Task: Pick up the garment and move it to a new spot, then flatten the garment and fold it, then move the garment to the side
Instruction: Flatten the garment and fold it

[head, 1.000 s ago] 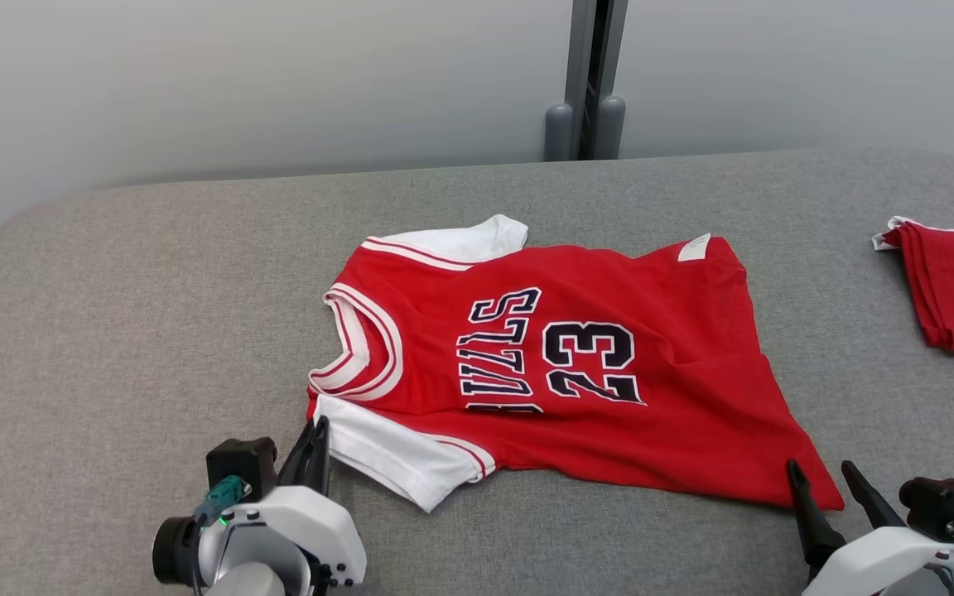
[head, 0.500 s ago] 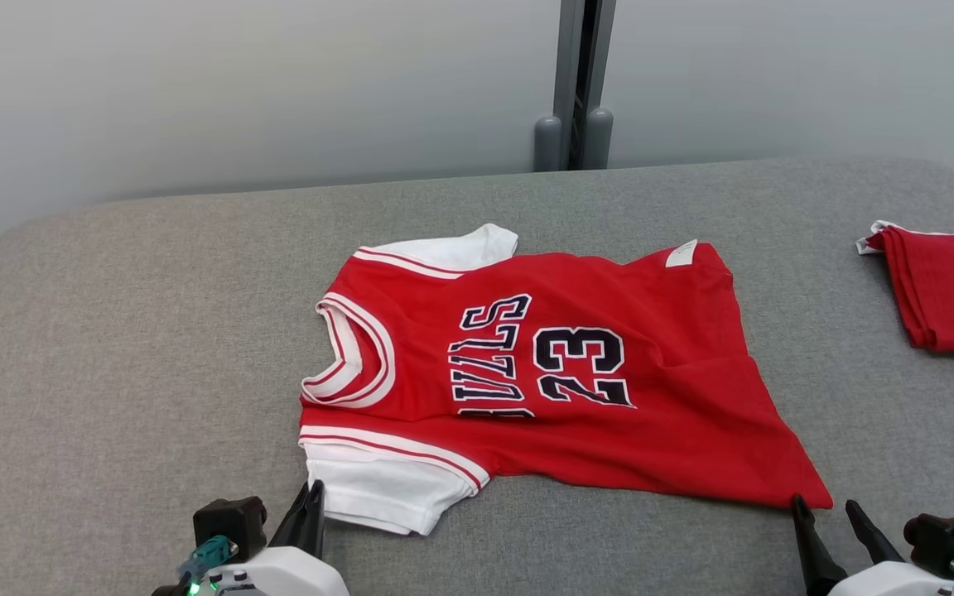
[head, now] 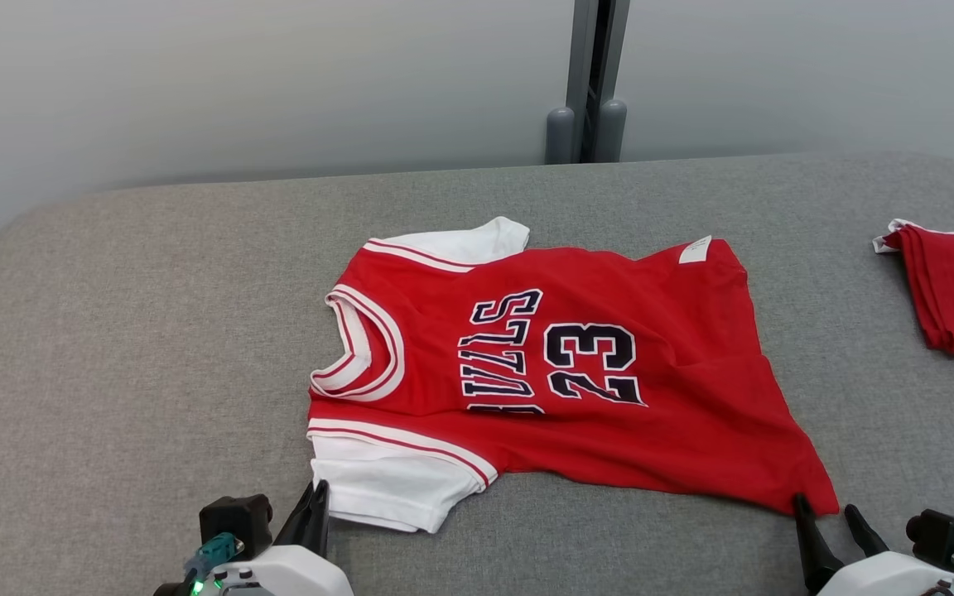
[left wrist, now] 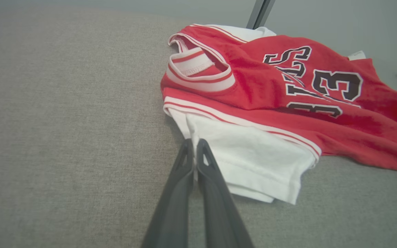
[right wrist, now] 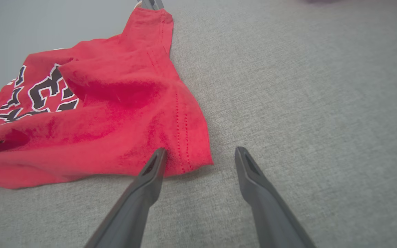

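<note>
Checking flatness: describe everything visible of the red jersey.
The jersey is soft red knit with white sleeves, striped collar, dark BULLS 23 lettering and a white tag. It lies front up, wrinkled, on the grey table, collar leftward. The shut left hand pinches its near sleeve; the open right hand straddles a hem corner.

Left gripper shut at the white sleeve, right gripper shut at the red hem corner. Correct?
No. The right gripper is open, jaws apart at the red hem corner of the jersey; the right wrist view shows it. The left gripper part holds.
</note>
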Robot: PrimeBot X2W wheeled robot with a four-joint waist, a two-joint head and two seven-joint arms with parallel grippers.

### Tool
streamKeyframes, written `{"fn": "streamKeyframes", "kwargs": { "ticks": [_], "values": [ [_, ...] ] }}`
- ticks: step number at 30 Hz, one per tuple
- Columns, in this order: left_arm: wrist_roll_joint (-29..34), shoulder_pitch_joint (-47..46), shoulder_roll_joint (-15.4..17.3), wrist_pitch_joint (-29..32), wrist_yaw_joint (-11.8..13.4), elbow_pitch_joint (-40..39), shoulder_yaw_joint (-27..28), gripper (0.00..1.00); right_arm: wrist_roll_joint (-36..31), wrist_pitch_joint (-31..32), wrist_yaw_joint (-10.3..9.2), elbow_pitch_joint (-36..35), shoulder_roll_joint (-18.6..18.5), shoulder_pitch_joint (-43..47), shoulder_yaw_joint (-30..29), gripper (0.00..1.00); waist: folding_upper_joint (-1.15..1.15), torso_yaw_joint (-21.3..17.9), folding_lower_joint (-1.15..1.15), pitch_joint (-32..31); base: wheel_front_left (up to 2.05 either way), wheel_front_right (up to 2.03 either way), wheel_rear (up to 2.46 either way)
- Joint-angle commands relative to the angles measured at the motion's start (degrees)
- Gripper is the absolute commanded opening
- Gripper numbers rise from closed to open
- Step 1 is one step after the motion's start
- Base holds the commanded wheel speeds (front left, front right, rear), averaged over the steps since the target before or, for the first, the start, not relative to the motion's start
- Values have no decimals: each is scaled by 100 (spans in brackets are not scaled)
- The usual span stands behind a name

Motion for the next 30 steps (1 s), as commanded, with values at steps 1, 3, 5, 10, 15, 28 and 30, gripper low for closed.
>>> {"fn": "streamKeyframes", "kwargs": {
  "ticks": [1, 3, 5, 10, 15, 28, 30],
  "values": [
    [39, -64, 45, -7, 30, -14, 0, 0, 73, -74, -2, 88, -37, -88, 28, 100, 0, 22, 0, 4, 0, 0, 0],
    [34, -67, 46, 0, 28, -17, -11, 0, 182, -104, -2, 228, -43, -167, 87, 100, 0, 48, 0, 10, 0, 0, 0],
    [27, -71, 43, 3, 34, -18, -15, 0, 325, -44, -2, 279, -31, -212, 181, 52, 0, 63, 0, 11, 0, 0, 0],
    [11, -90, 53, 0, 43, -30, -13, 0, 556, -55, -2, 329, -135, -287, 366, 0, 0, 82, 0, 24, 0, 0, 0],
    [-362, -69, -73, -27, -209, -316, 184, 0, 637, -144, -2, 177, -299, -356, 463, 0, 0, 63, 0, -3, 0, 0, 0],
    [-1828, -953, -313, 291, -830, -2025, 1366, 0, 1028, 1115, -2, -1412, -998, -1264, 801, 0, 0, -185, 0, -250, 0, 0, 0],
    [-1903, -1215, -296, 348, -763, -2138, 1546, 0, 1202, 1410, -1, -1632, -1002, -1514, 705, 0, 0, -239, 0, -282, 0, 0, 0]
  ]
}}
